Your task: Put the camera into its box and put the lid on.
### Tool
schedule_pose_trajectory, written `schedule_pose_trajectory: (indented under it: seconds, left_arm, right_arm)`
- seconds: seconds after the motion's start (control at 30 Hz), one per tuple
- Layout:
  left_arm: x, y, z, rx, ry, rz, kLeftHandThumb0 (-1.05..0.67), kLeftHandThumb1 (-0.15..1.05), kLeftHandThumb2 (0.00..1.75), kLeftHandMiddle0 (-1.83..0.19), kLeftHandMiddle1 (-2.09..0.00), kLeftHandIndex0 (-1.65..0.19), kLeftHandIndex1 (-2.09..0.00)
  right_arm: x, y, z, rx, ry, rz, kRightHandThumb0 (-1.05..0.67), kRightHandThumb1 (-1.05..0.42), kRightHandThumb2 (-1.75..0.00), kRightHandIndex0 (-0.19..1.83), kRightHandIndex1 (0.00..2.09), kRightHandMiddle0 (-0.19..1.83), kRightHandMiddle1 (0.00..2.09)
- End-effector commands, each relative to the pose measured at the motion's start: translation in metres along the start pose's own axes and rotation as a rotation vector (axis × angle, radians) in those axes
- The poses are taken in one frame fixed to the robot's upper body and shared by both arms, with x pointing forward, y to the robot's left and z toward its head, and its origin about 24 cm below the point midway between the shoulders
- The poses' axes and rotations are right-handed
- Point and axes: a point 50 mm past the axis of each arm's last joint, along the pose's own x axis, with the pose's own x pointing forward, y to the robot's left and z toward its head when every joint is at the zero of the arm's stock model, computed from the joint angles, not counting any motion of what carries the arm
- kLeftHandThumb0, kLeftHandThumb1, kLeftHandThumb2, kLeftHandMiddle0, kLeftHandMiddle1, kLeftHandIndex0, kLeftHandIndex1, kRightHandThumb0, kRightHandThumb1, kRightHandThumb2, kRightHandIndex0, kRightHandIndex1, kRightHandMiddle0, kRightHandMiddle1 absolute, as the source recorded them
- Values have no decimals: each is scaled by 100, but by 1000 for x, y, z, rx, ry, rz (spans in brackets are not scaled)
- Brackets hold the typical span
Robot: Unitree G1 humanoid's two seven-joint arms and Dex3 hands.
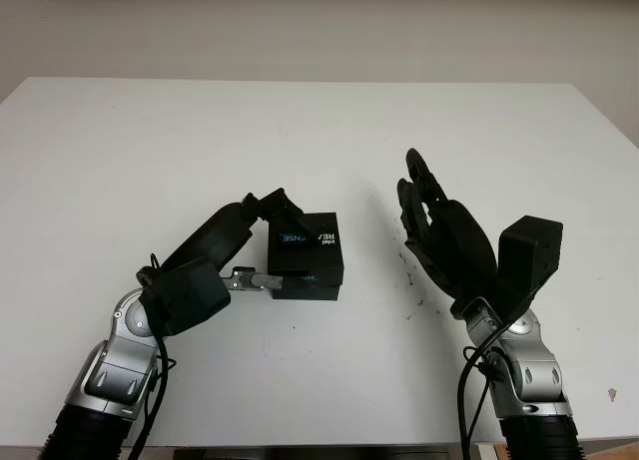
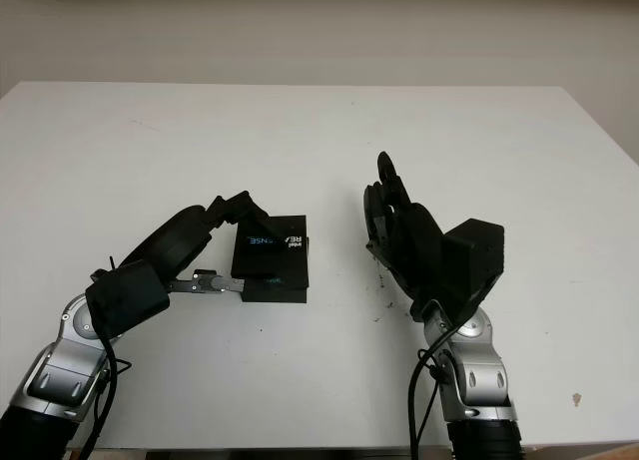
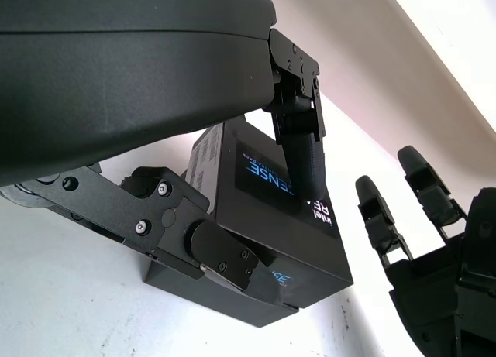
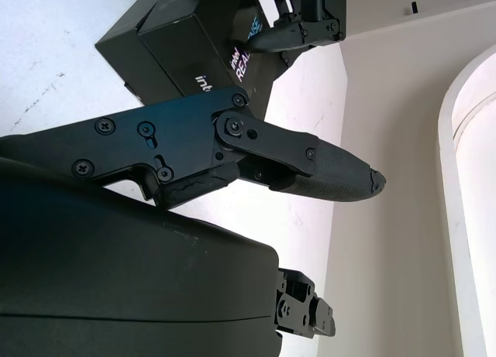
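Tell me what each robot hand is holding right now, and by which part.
The left robot hand grips the black lid on the box: one finger on its printed top, another against its side. The right robot hand is open beside the box, holding nothing.

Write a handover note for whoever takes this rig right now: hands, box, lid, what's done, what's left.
Left hand: shut on the black printed cardboard lid, fingers across its top and side.
Right hand: open, raised over the white table, right of the box, holding nothing.
Black cardboard box base: on the table's middle, under the lid.
Done: lid sits on the base, shifted, base edge protruding. Whether the camera is inside cannot be seen.
Left: square and press the lid down, release.
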Motion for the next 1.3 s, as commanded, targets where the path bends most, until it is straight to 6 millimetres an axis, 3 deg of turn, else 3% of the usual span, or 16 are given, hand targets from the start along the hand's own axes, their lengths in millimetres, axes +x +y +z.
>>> schedule_pose_trajectory:
  seconds: [0.0, 0.47, 1.27]
  left_arm:
    - [-2, 3, -8, 23, 40, -13, -10, 103, 6, -33, -152, -22, -138]
    - [4, 7, -8, 46, 36, -120, -14, 104, 6, -34, -144, -24, -138]
    - [6, 7, -4, 46, -18, -127, -14, 105, 6, -33, -150, -24, -145]
  right_arm:
    - [-1, -1, 3, -9, -15, -5, -67, -105, -67, -19, 0, -19, 0]
    - [-1, -1, 4, -7, -12, -8, -66, -105, -68, -19, 0, -19, 0]
    - [-2, 1, 3, -1, -17, -3, -64, -105, -69, -19, 0, -19, 0]
